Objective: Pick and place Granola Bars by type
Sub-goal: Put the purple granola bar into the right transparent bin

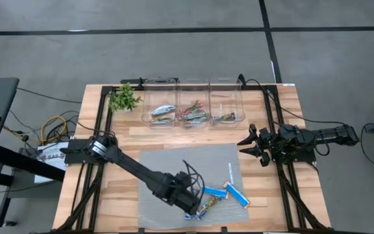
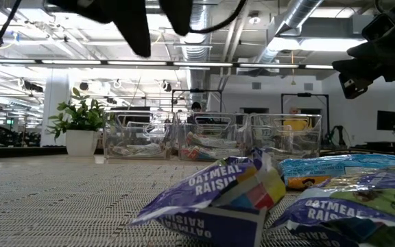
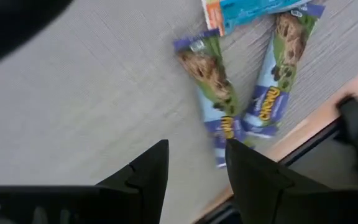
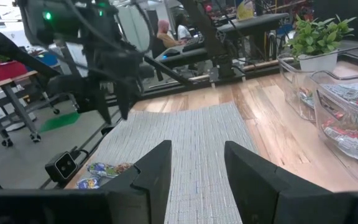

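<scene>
Left end effector [image 1: 192,209] is hovering with its fingers parted and empty over the grey mat [image 1: 167,162] near the bench's front edge, just beside two purple-green chewy granola bars [image 3: 213,87] lying angled together. Closing here risks catching both bars, or the bright blue bar [image 1: 214,192] overlapping them. Right end effector [image 1: 255,144] is waiting, parted and empty, near the bench's right edge.

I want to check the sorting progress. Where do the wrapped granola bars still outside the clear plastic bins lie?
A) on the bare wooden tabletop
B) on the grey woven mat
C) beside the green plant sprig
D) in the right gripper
B: in the high view the loose wrapped granola bars lie on the grey woven mat, by the left gripper.
</scene>
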Controlling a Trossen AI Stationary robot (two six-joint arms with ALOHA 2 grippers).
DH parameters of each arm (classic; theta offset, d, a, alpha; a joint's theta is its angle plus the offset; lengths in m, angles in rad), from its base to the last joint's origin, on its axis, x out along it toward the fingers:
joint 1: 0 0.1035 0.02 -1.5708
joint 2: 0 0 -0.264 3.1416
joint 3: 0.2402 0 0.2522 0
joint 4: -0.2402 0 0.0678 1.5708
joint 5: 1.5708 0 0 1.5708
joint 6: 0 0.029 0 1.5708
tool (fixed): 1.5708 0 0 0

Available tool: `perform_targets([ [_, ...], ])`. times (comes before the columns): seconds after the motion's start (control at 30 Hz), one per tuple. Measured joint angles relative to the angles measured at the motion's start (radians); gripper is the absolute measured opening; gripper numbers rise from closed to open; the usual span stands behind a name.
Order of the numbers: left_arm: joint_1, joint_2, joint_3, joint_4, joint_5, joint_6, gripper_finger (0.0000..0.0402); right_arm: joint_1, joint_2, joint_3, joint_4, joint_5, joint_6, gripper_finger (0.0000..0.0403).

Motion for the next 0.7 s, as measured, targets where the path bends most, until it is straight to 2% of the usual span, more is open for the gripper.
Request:
perform_targets([
  [0.2,-0.003,0.008,-0.085,0.225,-0.001,-0.095,0.0151,0.0,0.0,0.0,0.0,0.0,0.0,0.0141],
  [0.43,0.008,0.056,-0.096,0.251,-0.005,-0.114,0.0151,0.0,0.0,0.0,0.001,0.0,0.0,0.0144],
  [0.57,0.017,0.096,-0.095,0.328,0.003,-0.106,0.0151,0.0,0.0,0.0,0.007,0.0,0.0,0.0143],
  [0.7,0.028,0.129,-0.096,0.319,0.015,-0.098,0.0151,0.0,0.0,0.0,0.003,0.0,0.0,0.0141],
])
